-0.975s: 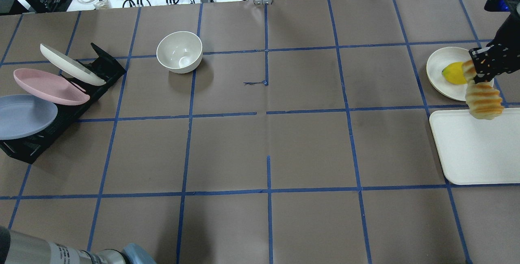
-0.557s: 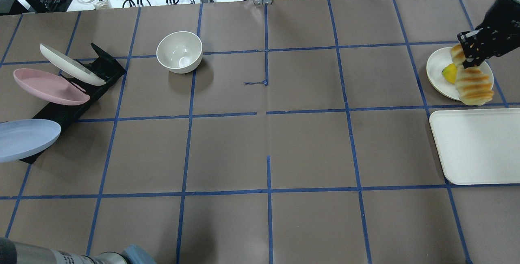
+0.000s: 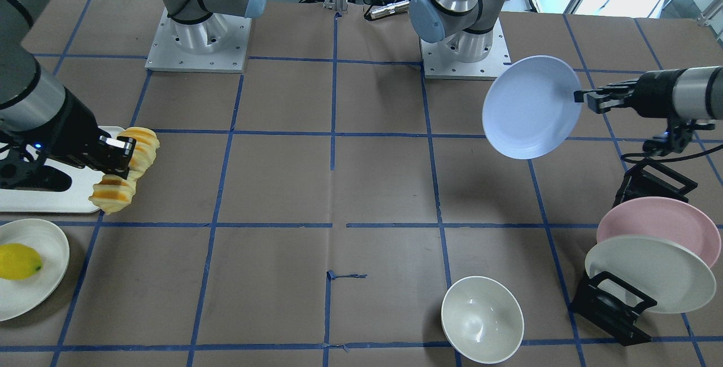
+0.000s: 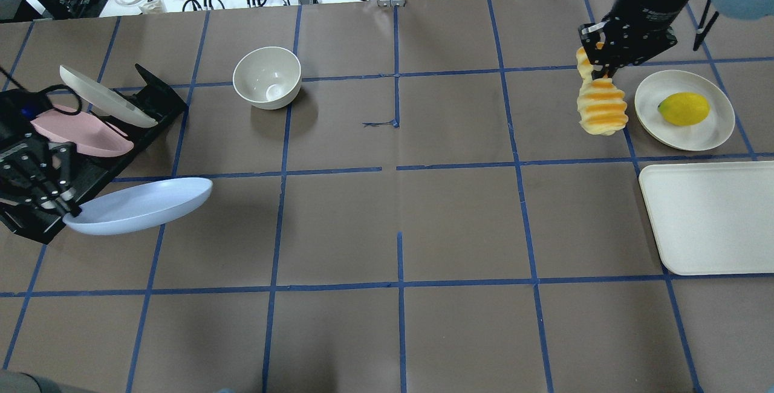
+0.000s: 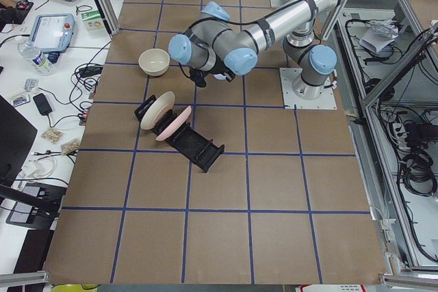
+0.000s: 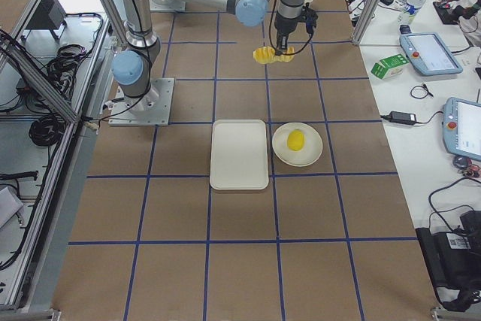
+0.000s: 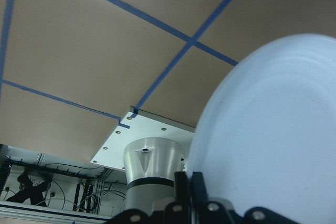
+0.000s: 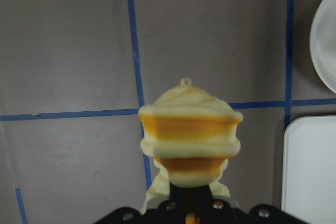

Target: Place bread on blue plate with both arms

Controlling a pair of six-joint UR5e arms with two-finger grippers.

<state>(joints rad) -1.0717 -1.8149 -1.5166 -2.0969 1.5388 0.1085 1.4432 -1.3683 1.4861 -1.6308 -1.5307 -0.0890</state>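
The bread (image 4: 598,106), a ridged pale-yellow and orange loaf, hangs in the air from my right gripper (image 4: 598,66), which is shut on its middle, just left of the lemon's plate. It also shows in the front view (image 3: 116,192) and the right wrist view (image 8: 190,140). My left gripper (image 4: 65,211) is shut on the rim of the blue plate (image 4: 139,205) and holds it tilted above the table, right of the rack. The plate also shows in the front view (image 3: 531,107) and the left wrist view (image 7: 273,129).
A black rack (image 4: 154,100) at the left holds a pink plate (image 4: 91,133) and a cream plate (image 4: 109,95). A white bowl (image 4: 267,77) stands behind centre. A lemon (image 4: 683,109) lies on a cream plate (image 4: 650,94). A white tray (image 4: 707,217) lies at the right.
My right gripper has carried the bread left, off the lemon's plate and the tray. My left gripper has come into view and drawn the blue plate out of the rack, toward the centre.
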